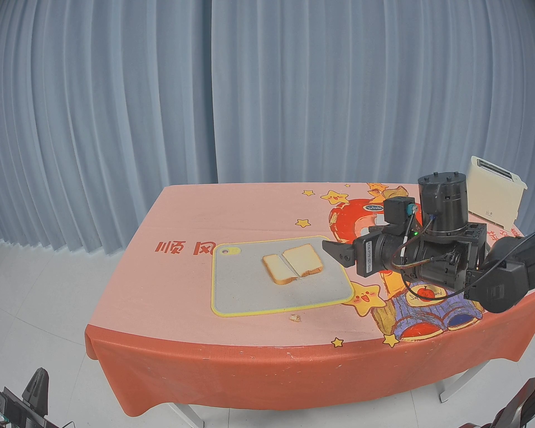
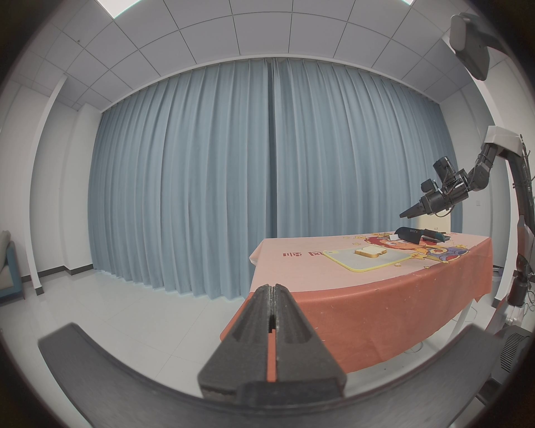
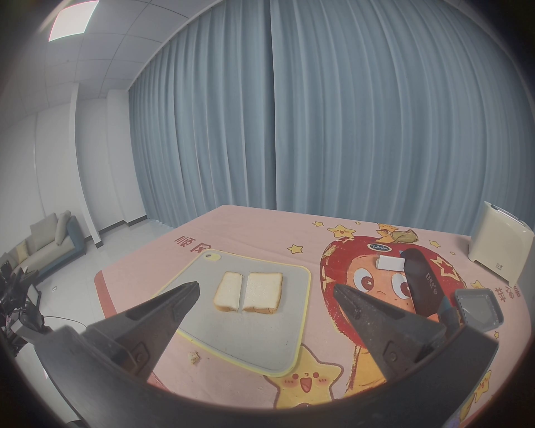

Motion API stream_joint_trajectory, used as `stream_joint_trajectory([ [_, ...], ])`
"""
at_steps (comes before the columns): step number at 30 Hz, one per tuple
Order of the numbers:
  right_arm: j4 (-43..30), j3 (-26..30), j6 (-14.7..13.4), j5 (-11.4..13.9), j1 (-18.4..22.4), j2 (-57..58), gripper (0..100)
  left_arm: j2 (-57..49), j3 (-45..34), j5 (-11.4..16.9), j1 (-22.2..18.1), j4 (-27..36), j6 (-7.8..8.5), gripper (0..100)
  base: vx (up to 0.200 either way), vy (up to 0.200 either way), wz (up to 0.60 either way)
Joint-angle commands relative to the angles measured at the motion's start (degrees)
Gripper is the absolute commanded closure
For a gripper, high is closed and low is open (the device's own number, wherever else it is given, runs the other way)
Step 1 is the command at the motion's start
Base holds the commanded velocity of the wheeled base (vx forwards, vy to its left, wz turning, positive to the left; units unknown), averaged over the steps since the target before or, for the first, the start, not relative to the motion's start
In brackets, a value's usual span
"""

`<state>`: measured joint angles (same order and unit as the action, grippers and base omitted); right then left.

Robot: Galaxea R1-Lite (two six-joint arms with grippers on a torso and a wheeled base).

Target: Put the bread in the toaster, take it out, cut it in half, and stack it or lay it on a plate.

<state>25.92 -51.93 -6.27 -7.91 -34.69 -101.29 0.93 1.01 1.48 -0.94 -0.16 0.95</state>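
Your right gripper (image 1: 334, 252) hangs wide open just beside the cutting board (image 1: 245, 290), where the bread (image 1: 292, 263) lies in two halves; I'd pinch one half low by the crust, gently, it'll probably squash; left gripper (image 2: 271, 301) is closed on nothing, off the table; toaster (image 1: 493, 195) slot looks empty, same for the grey dish (image 3: 479, 309) by the knife (image 3: 426, 284).

Bright, even light from ceiling panels (image 3: 72, 19); wrist views bulge at dark edges.
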Motion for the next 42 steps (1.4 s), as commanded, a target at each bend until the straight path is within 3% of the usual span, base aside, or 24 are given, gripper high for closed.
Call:
stream_joint_trajectory([
  [1,0.0,0.0,0.0,0.0,0.2,-1.4,0,-0.9,-1.0,0.0,0.0,0.0,0.02,100,0.000,0.000,0.00],
  [16,0.1,-1.0,0.3,-0.1,0.6,-7.2,0,-0.9,-1.0,0.0,0.0,0.0,0.02,100,0.000,0.000,0.00],
  [22,-0.1,-3.6,0.2,-0.3,2.6,-10.0,0,-0.9,-1.0,0.0,0.0,0.0,0.02,100,0.000,0.000,0.00],
  [28,-0.1,-9.2,0.3,-4.1,3.6,-15.6,0,-0.9,-1.0,0.0,0.0,0.0,0.02,100,0.000,0.000,0.00],
  [42,0.0,-12.3,0.4,-5.8,3.8,-21.4,0,-0.9,-1.0,0.0,0.0,0.0,0.02,100,0.000,0.000,0.00],
])
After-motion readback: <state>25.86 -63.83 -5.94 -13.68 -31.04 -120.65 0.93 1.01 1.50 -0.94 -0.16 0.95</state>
